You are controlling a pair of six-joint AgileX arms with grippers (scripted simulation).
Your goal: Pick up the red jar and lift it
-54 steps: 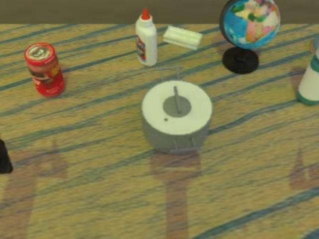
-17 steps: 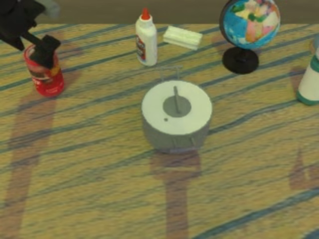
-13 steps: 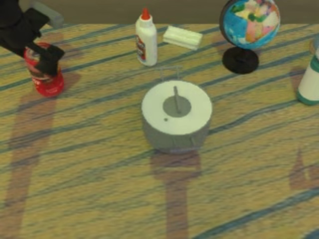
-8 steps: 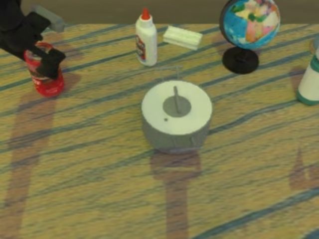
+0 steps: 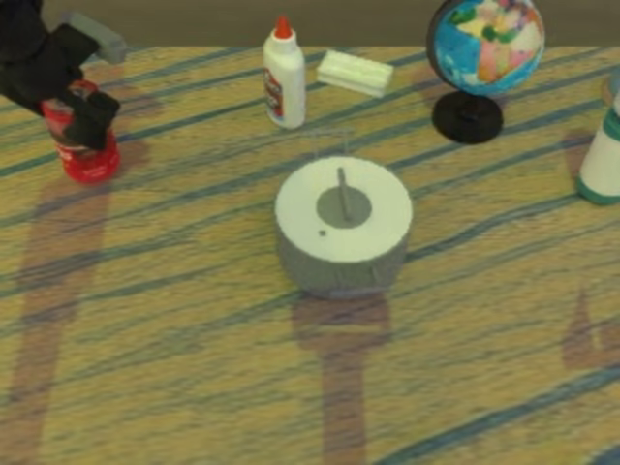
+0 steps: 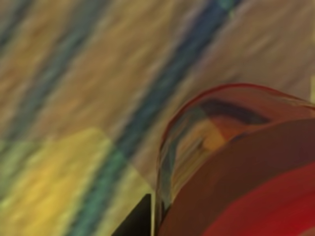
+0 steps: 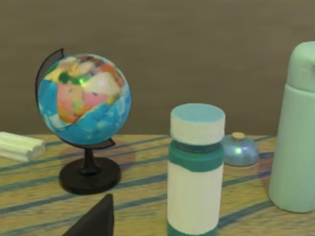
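left gripper (image 5: 79,102) sits over the small red cylindrical jar with the dark-and-white label band (image 5: 82,155) at the table's far left edge, black fingers straddling its top half. the fingers look closed onto the jar, contact not fully clear. left wrist view shows the jar's red wall only at lower right, mostly table elsewhere. judging by looks: rigid, light, smooth sides so maybe slippery; best held mid-body below the lid. white glue bottle (image 5: 284,82) stands well apart. right arm is parked off the right side.

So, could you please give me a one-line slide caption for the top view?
Left gripper clamps the small red cylindrical jar at the striped table's left, far from the white glue bottle.
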